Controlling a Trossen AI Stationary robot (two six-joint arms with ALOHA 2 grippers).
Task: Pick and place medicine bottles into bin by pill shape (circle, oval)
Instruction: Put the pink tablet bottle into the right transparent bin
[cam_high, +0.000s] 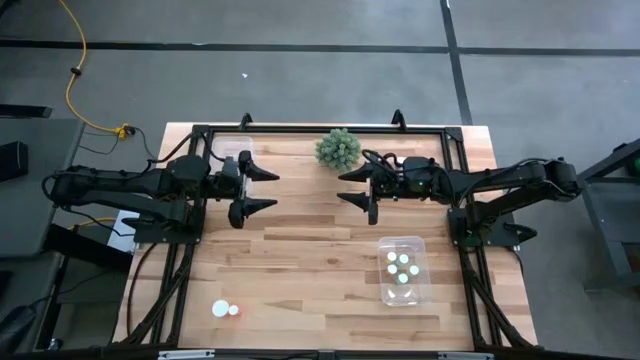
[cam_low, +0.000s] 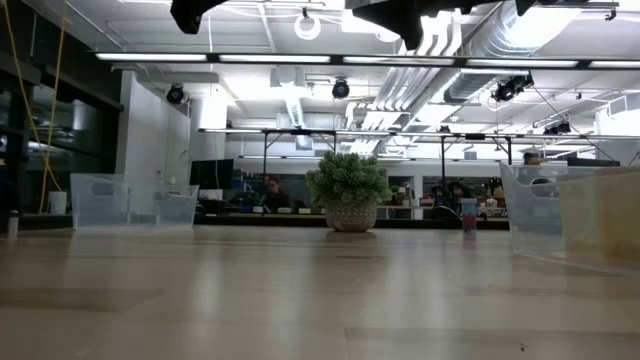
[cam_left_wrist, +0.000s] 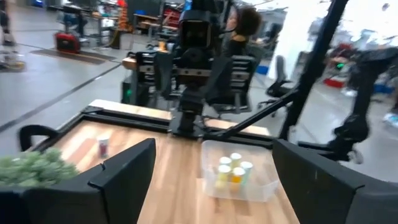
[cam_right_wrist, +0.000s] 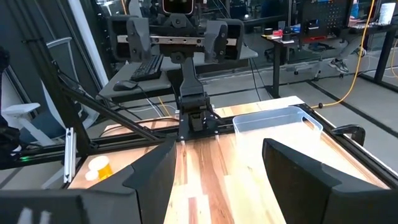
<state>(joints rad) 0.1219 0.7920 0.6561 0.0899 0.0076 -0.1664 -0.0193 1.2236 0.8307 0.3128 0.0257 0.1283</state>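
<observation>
A green plant (cam_high: 338, 148) in a pale pot (cam_low: 351, 218) stood upright at the far edge of the wooden table (cam_high: 300, 250), near its middle. A yellow cable (cam_high: 75, 70) lay on the grey floor beyond the table's far left corner. Behind the plant, a person (cam_low: 271, 192) sat at a desk.

Both my claws hang spread open over the far half of the table (cam_high: 300, 260), left gripper (cam_high: 262, 190) facing right gripper (cam_high: 352, 188). Clear bin (cam_high: 402, 270) holds several medicine bottles (cam_high: 401, 264); two bottles stand together near-left.
</observation>
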